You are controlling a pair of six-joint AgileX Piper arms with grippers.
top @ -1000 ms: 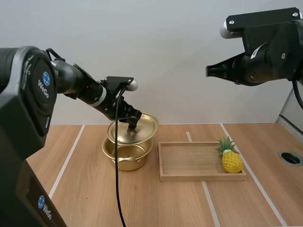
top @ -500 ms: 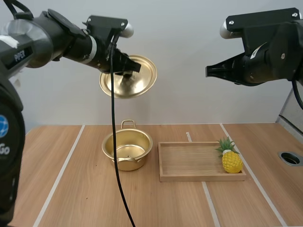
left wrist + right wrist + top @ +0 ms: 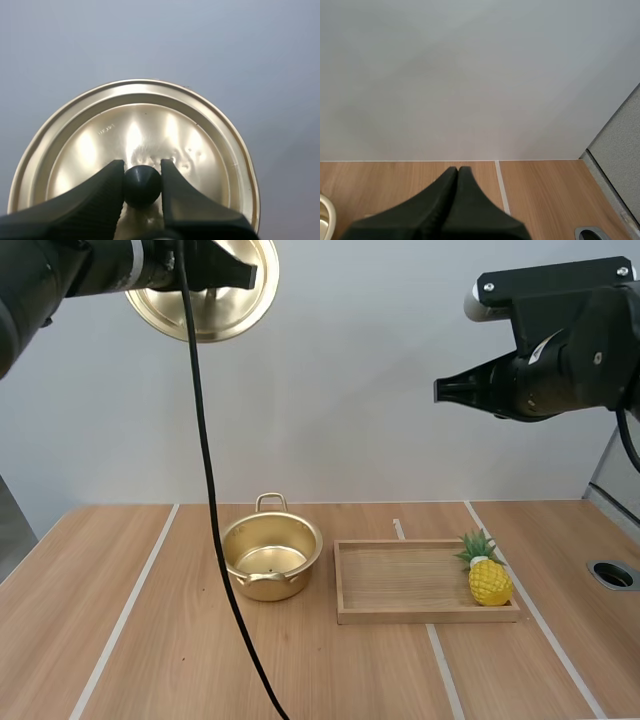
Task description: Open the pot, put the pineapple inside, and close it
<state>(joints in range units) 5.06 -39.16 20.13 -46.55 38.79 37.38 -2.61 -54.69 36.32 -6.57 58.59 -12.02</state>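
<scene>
The left hand (image 3: 142, 172) pinched the knob (image 3: 142, 187) of the lid (image 3: 150, 120), raised high above the counter (image 3: 180, 660). The pot (image 3: 268, 585) stood open. The pineapple (image 3: 489, 578) lay in the tray (image 3: 400, 616). The right hand (image 3: 457, 175) hung aloft, fingers pressed together. Next step, by judgement: spread it and descend onto the pineapple.

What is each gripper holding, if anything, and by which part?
The left gripper holds the lid by its black knob. The right gripper is shut, holding nothing.

No legible text; stamp (image 3: 106, 131) on lid (image 3: 150, 125) unreadable.
</scene>
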